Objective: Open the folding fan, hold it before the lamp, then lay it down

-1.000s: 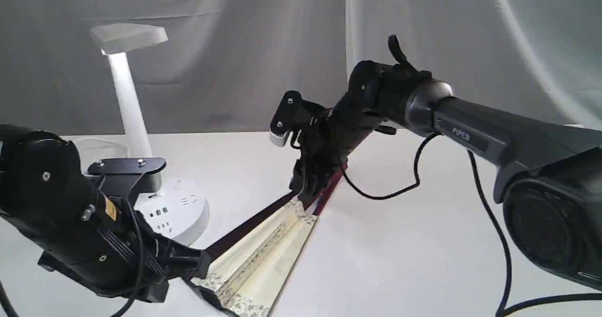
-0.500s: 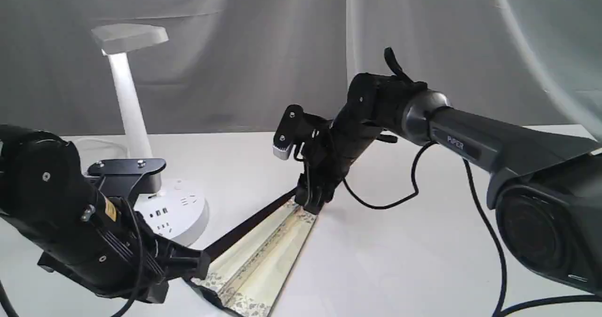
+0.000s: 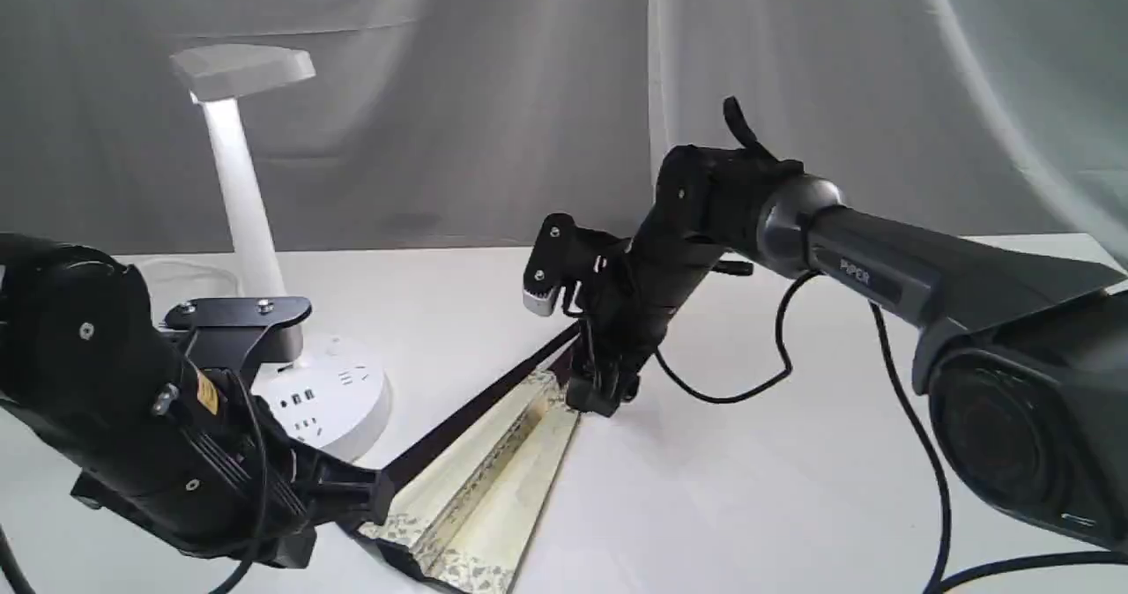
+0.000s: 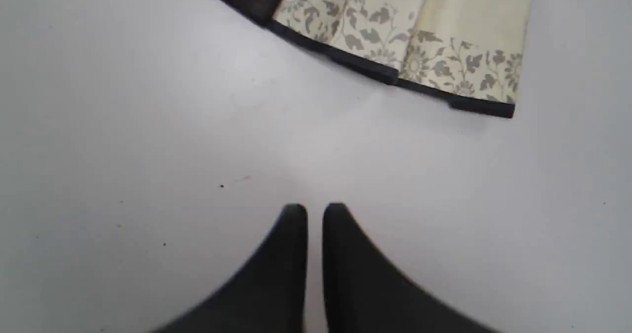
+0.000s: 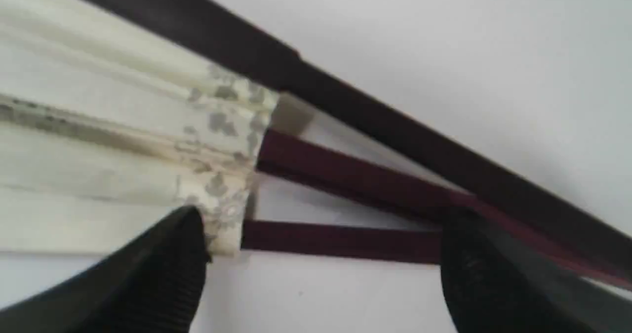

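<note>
Partly spread folding fan (image 3: 493,475) flat on table (image 3: 749,488); right gripper (image 5: 323,224) released over it, left gripper (image 4: 315,212) clenched, empty.
A few pleats of the fan show. The right gripper's jaws stand wide apart astride the maroon ribs, just past the leaf's inner edge, gripping nothing. The left gripper's fingers are pressed together near the wide bordered end, apart from it. The lamp (image 3: 238,180) stands behind the left arm, clear of the fan.
</note>
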Tool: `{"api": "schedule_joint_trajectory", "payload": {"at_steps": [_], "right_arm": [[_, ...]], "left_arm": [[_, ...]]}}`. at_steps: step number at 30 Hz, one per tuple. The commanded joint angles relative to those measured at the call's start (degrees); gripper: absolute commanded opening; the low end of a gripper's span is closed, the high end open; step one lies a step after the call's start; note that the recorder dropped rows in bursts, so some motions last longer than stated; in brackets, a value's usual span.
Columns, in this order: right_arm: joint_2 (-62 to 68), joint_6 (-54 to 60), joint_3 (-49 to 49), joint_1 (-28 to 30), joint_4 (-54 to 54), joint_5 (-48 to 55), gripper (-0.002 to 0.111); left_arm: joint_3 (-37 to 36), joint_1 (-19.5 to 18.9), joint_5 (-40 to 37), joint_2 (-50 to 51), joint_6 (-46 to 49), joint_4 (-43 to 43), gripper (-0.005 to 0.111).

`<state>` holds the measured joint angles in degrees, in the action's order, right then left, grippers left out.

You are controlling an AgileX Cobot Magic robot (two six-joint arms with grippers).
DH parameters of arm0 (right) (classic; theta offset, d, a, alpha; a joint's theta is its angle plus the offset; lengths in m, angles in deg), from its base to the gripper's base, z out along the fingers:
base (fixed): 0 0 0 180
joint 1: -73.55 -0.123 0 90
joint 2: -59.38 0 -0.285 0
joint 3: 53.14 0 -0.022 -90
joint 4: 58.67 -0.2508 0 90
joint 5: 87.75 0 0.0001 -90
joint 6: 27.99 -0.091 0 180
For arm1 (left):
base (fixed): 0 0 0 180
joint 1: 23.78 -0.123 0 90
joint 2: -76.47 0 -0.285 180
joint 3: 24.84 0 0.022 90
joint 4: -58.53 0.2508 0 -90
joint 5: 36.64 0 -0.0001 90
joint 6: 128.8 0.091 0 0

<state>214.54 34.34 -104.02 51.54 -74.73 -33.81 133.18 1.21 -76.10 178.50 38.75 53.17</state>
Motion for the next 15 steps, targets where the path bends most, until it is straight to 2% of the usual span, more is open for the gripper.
{"api": "schedule_joint_trajectory", "payload": {"at_steps": [1,7,15], "right_arm": [[-2.0,0.8,0.0,0.6,1.0,2.9,0.067],[-4.0,8.9,0.0,1.4,-5.3,2.3,0.067],[-3.1,23.8,0.0,2.7,-13.4,5.0,0.061]], "left_arm": [[0.4,0.3,0.4,0.1,0.5,0.0,0.006],[0.4,0.3,0.4,0.1,0.5,0.0,0.006],[0.4,0.3,0.8,0.1,0.6,0.0,0.006]]}}
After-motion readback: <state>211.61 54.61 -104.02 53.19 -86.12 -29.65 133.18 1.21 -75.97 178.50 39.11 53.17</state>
